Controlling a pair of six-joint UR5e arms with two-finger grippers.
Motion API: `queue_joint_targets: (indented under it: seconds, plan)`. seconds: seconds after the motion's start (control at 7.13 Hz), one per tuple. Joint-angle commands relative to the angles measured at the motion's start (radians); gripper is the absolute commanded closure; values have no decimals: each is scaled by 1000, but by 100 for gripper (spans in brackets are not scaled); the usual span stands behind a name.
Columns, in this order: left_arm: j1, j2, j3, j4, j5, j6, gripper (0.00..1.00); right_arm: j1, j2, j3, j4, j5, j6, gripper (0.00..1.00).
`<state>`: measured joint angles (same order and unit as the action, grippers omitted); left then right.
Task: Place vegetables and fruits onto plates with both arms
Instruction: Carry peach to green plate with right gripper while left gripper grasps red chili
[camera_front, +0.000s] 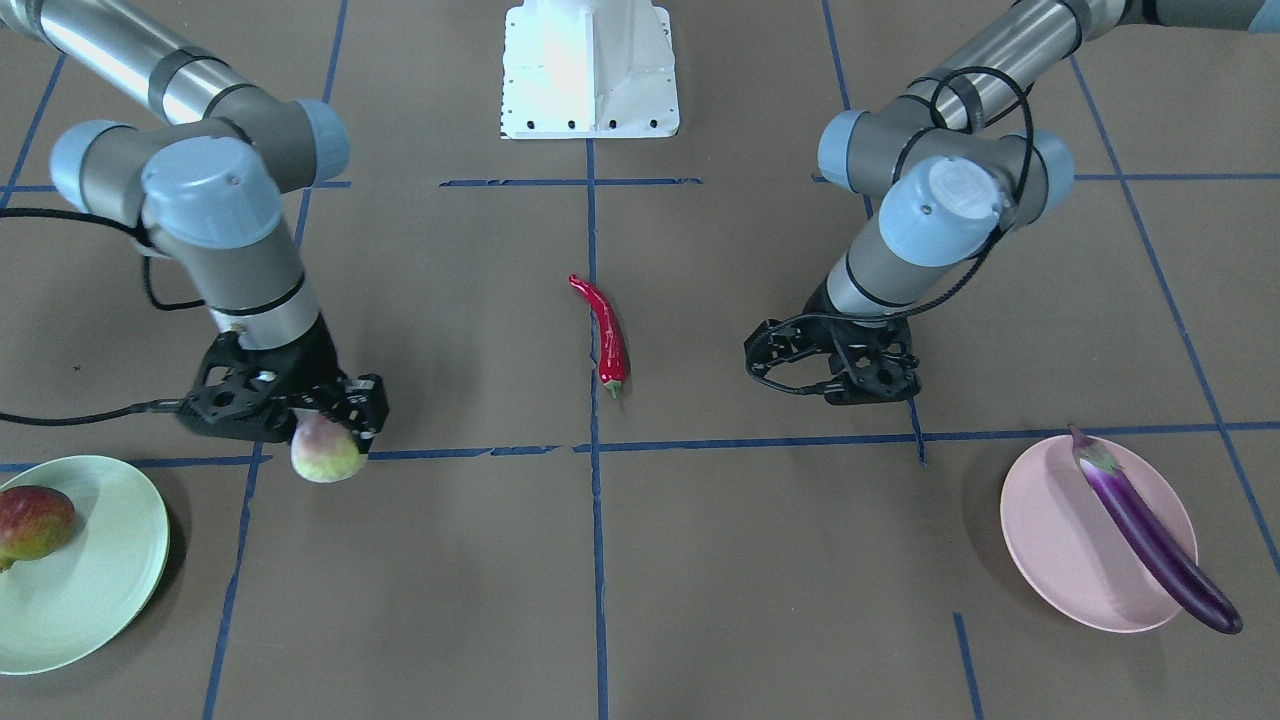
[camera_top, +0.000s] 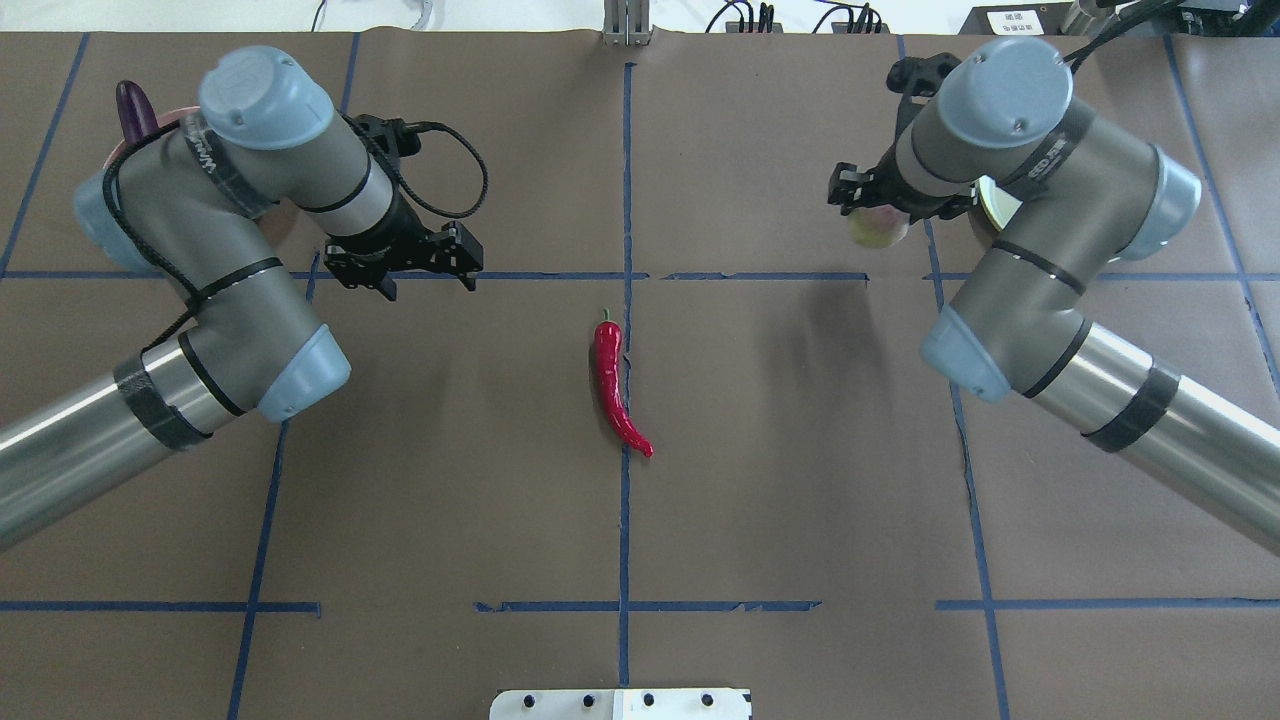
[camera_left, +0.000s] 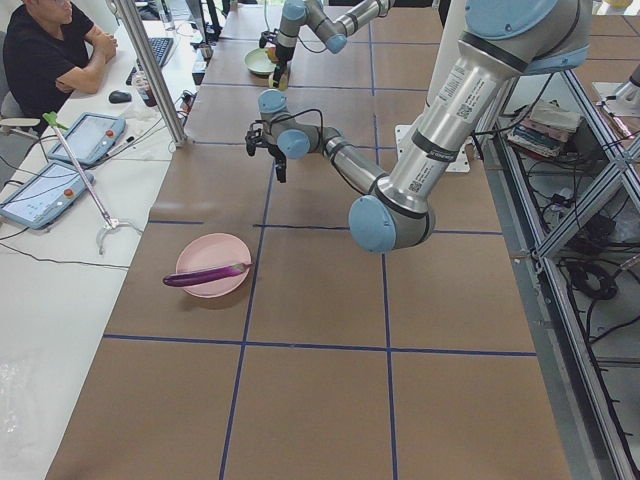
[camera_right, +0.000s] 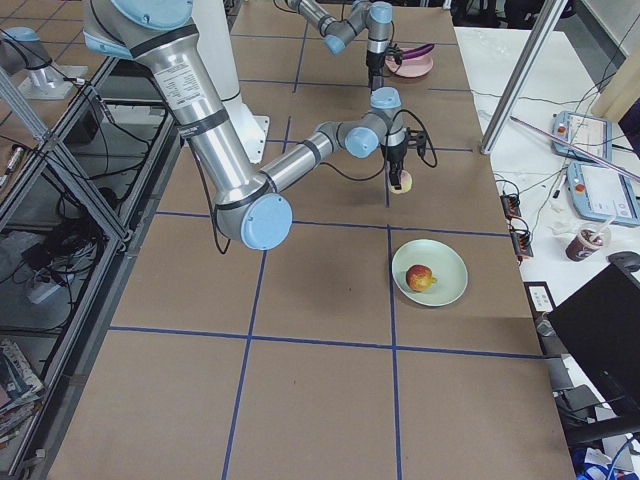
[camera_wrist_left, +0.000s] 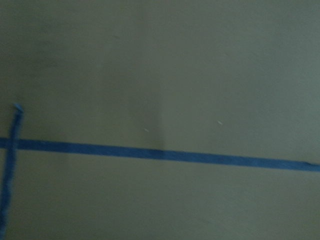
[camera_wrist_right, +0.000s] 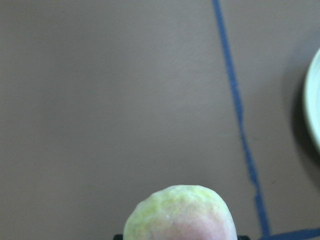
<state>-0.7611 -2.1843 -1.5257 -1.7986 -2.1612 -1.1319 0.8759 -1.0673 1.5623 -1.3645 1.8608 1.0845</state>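
Observation:
My right gripper (camera_front: 328, 432) is shut on the pale green fruit with a pink blush (camera_front: 322, 460) and holds it well above the table, beside the mint green plate (camera_front: 90, 590). The fruit also fills the bottom of the right wrist view (camera_wrist_right: 180, 215). The dark red and yellow-green fruit (camera_front: 32, 522) lies on that plate. The purple eggplant (camera_front: 1150, 535) lies across the pink plate (camera_front: 1050, 540). My left gripper (camera_front: 862, 385) is open and empty, between the pink plate and the red chili pepper (camera_front: 608, 330). The chili lies at the table's middle.
The white base block (camera_front: 590, 70) stands at the robot's side of the table. Blue tape lines (camera_wrist_left: 160, 154) cross the brown table. A seated operator (camera_left: 50, 50) and tablets (camera_left: 45, 190) are at a side table beyond the plates.

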Motion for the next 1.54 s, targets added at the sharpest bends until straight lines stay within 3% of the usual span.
queue_joint_targets:
  seconds: [0.0,0.42,0.56,0.7,0.84,0.98,1.12,1.26,1.4]
  plan:
    - [61,-57,5,5,4,-23,0,151,-13,-147,1,38,-195,100]
    - [152,-110,22,5,98,-60,0,233,4,-328,24,58,-270,100]
    - [160,-161,86,5,98,-75,0,232,16,-379,86,57,-262,99]
    - [175,-213,164,5,144,-87,0,230,29,-390,85,58,-259,98]
    - [218,-216,177,5,200,-92,1,229,27,-393,87,61,-261,96]
    - [223,-227,179,2,204,-110,4,232,21,-393,99,64,-264,52]
    - [238,-253,215,2,205,-109,8,232,18,-393,100,64,-279,1]
    - [238,-270,237,2,205,-108,25,232,20,-392,100,63,-284,0]
    - [240,-269,237,2,205,-100,68,232,26,-386,108,63,-285,0]
